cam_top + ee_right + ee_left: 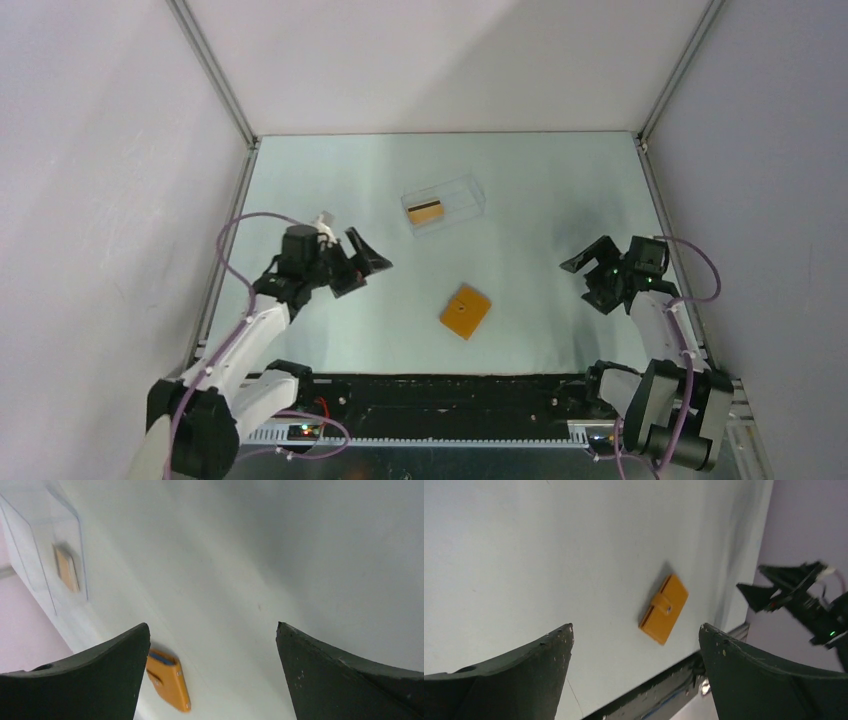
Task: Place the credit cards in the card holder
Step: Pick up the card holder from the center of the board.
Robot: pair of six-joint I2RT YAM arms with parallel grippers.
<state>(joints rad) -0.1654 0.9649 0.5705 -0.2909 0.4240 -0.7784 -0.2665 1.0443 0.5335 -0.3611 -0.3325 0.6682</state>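
Observation:
The orange card holder [466, 311] lies closed on the table near the front middle. It also shows in the left wrist view [664, 609] and the right wrist view [168, 680]. A golden-orange credit card with a dark stripe [424, 211] lies inside a clear plastic box [443, 204] further back; in the right wrist view the card [66, 569] shows through the box wall. My left gripper [362, 260] is open and empty, left of the holder. My right gripper [588, 275] is open and empty, right of the holder. Both hover above the table.
Grey walls enclose the table on the left, back and right. A black strip with the arm bases [450, 390] runs along the near edge. The right arm [804, 600] shows in the left wrist view.

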